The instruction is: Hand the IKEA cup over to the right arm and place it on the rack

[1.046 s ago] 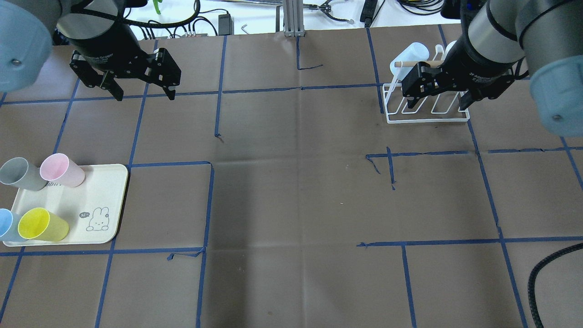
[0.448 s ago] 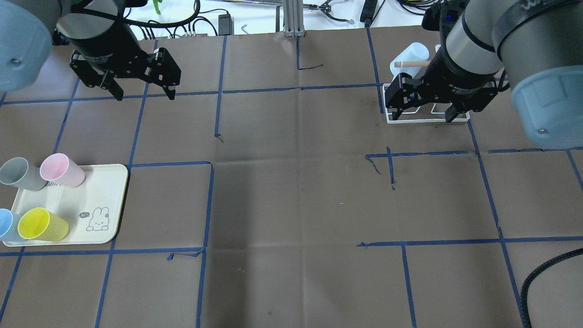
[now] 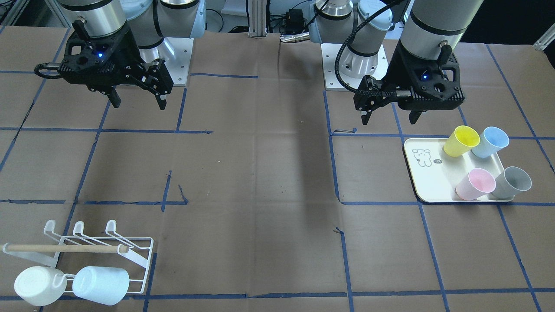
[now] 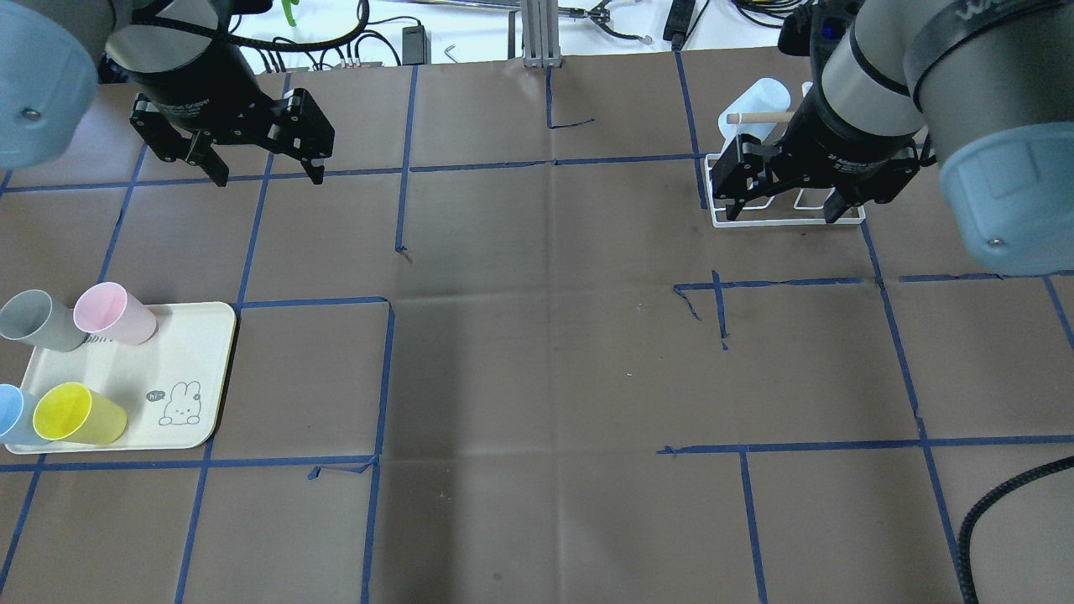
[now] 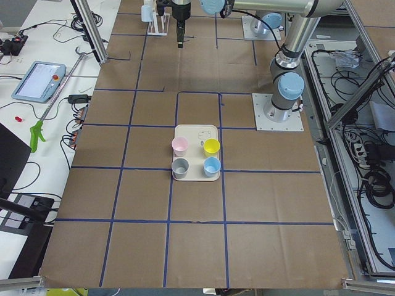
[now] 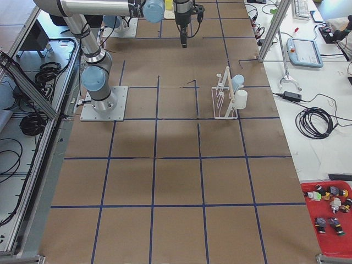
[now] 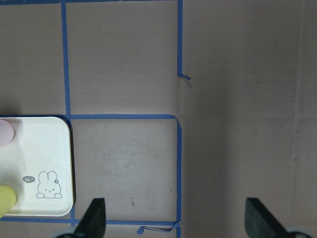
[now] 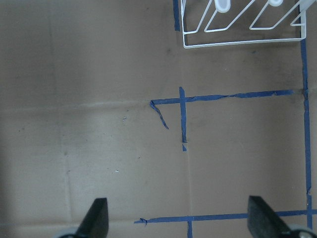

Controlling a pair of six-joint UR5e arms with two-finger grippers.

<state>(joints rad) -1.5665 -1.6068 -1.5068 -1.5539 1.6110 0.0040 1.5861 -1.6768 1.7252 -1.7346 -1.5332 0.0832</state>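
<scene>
Pink [image 4: 113, 312], grey [image 4: 38, 319], yellow [image 4: 80, 413] and blue [image 4: 10, 415] cups stand on a cream tray [image 4: 180, 352] at the near left. My left gripper [image 4: 268, 172] hangs open and empty above the table, beyond the tray. The white wire rack [image 4: 789, 223] with its wooden dowel stands at the far right and holds a pale blue cup [image 3: 100, 284] and a white cup [image 3: 37, 285]. My right gripper [image 4: 783, 214] is open and empty, high above the table just in front of the rack. The right wrist view shows the rack's base [image 8: 237, 43] at the top.
Brown paper with blue tape lines covers the table. The tray corner with a rabbit drawing shows in the left wrist view [image 7: 39, 148]. A ribbed black hose [image 4: 998, 503] loops in at the near right. Cables and tools lie beyond the far edge.
My right gripper has moved left and toward the robot, off the rack's middle to its front edge. The left gripper and the cups have not moved.
</scene>
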